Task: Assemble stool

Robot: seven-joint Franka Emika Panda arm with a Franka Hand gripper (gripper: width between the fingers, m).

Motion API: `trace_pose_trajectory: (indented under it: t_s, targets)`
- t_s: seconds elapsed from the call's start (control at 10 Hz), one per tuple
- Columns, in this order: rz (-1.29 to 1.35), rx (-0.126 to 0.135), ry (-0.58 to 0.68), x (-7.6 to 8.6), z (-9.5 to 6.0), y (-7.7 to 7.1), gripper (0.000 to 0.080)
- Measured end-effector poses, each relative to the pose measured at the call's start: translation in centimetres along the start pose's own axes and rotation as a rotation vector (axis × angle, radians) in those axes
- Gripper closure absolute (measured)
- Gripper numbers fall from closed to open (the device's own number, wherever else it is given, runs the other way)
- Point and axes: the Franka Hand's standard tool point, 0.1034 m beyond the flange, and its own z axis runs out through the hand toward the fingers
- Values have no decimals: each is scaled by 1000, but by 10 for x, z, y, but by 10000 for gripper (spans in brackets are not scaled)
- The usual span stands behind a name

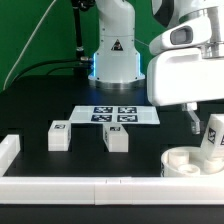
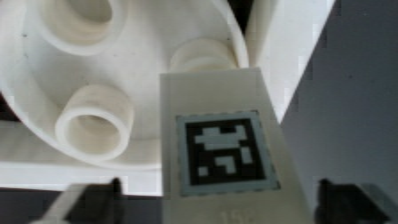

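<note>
Now low over the exterior view's right end of the black table (image 1: 40, 108), with the gripper (image 2: 217, 203) partly open. Grips the tilted leg (image 2: 217, 110) of the stool: in the wrist view, the white block between the dark fingertips (image 2: 98, 205). Holds nothing else, as far as can be seen. Faces the square tag (image 2: 226, 152) on that leg squarely from the wrist camera. Beyond the block, the thick round seat (image 2: 71, 80), with three round stubs (image 2: 98, 128) on its inner side. In the exterior view, only one dark finger (image 1: 192, 122) in sight, just beside the tilted leg, with the block's lower end meeting the seat; hard to tell whether merely resting there or slotted in. Under it all, the seat flat on the table, near the front border bar (image 1: 90, 186). Toward the exterior view's left, well apart from the gripper, the middle leg (image 1: 116, 139) and the far leg (image 1: 58, 136), apart from each other, tags on their upper faces. Behind those two, the marker board (image 1: 116, 115), flat before the arm's base (image 1: 113, 55).
</note>
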Motion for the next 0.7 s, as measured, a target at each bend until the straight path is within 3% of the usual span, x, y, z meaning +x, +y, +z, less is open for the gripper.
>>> trace_pose_trajectory:
  t_s: [0.1, 0.7]
  targets:
    - [0, 0, 0, 0, 0, 0, 193]
    - [-1, 0, 0, 0, 0, 0, 150]
